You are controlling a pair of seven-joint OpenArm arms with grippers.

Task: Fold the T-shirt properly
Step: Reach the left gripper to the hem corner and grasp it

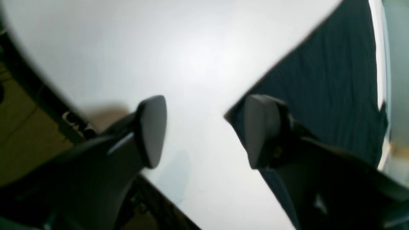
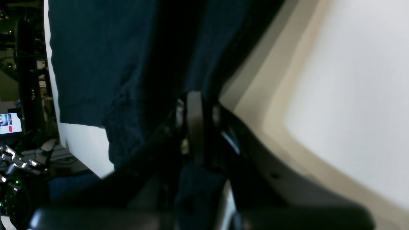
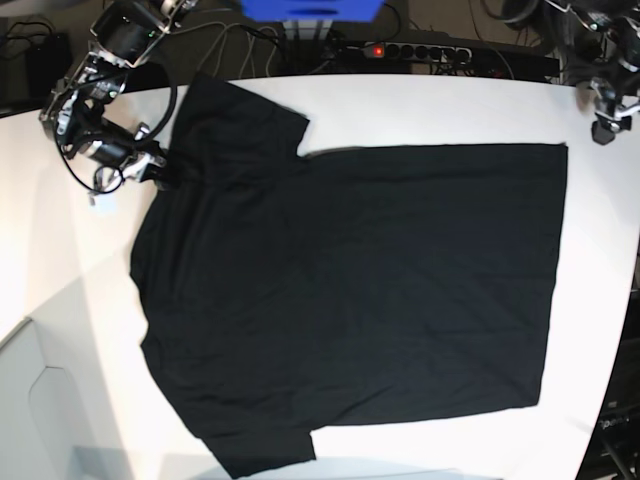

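Right fingers [image 2: 195, 127] pinch the limp shirt [image 3: 350, 290] at its shoulder edge, left fingers [image 1: 204, 131] spread empty; we'd grab corners.

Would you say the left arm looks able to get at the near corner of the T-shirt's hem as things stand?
Probably yes: the left gripper hangs open right by the T-shirt corner, with only bare table between.
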